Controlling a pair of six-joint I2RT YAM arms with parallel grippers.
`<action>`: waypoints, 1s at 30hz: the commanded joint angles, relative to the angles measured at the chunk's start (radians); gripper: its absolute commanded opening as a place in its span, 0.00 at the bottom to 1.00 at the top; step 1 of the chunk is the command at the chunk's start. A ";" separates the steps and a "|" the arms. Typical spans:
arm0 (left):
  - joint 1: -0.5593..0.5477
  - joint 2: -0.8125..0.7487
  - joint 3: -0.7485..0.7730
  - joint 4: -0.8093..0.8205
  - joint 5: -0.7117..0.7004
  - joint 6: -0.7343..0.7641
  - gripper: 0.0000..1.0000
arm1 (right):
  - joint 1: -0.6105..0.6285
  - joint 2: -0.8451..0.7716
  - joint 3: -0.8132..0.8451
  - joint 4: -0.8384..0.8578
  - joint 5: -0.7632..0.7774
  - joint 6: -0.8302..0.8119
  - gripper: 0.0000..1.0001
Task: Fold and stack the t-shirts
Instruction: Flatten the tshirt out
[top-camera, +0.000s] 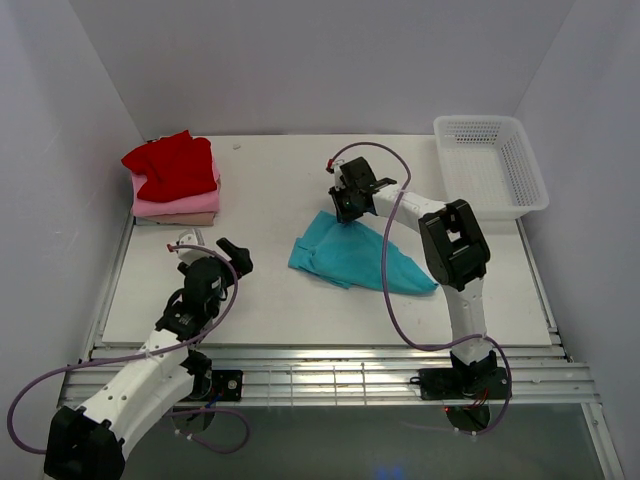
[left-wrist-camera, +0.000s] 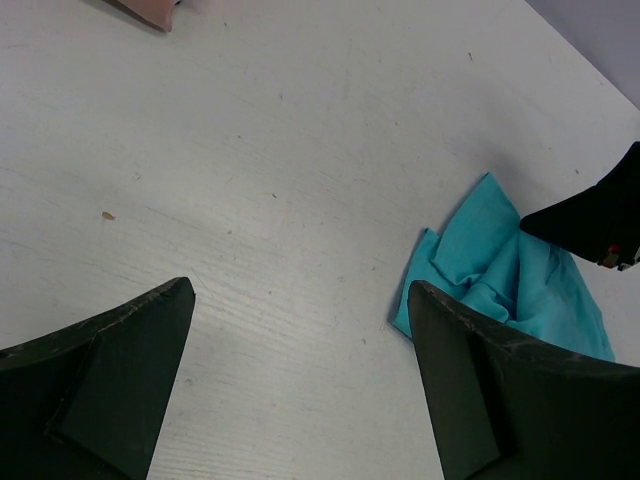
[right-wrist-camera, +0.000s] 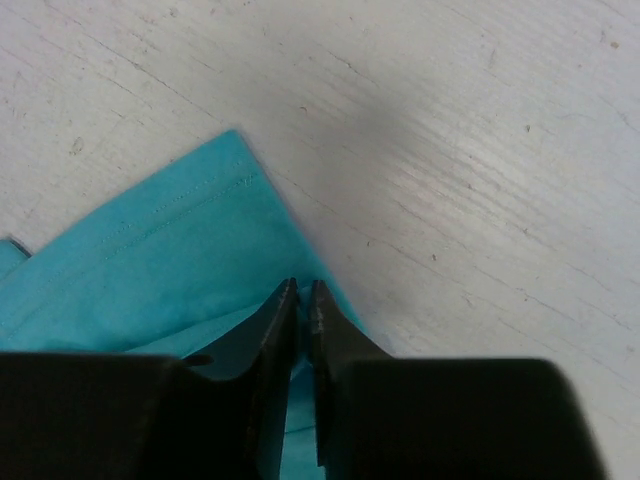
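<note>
A crumpled teal t-shirt (top-camera: 355, 256) lies in the middle of the table. My right gripper (top-camera: 345, 212) is down at its far edge, and in the right wrist view its jaws (right-wrist-camera: 302, 288) are pinched shut on the teal cloth (right-wrist-camera: 160, 265) near a hemmed corner. A stack of folded t-shirts, red (top-camera: 172, 163) over pink (top-camera: 180, 206) over beige (top-camera: 180, 219), sits at the far left. My left gripper (top-camera: 235, 252) hovers open over bare table left of the teal t-shirt (left-wrist-camera: 500, 265), nothing between its fingers (left-wrist-camera: 460, 380).
A white mesh basket (top-camera: 490, 165) stands at the far right corner. White walls close in the table on three sides. The right arm's black wrist (left-wrist-camera: 600, 215) shows in the left wrist view over the teal cloth.
</note>
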 joint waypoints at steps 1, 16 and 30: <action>0.005 -0.031 -0.001 -0.003 -0.001 0.001 0.98 | -0.006 -0.055 -0.013 0.009 0.004 -0.003 0.12; 0.005 0.018 0.002 0.034 0.055 -0.037 0.98 | -0.001 -0.488 0.167 -0.206 0.165 -0.063 0.08; 0.005 -0.035 0.003 0.025 0.112 -0.058 0.98 | -0.003 -1.074 -0.227 -0.413 0.444 0.070 0.08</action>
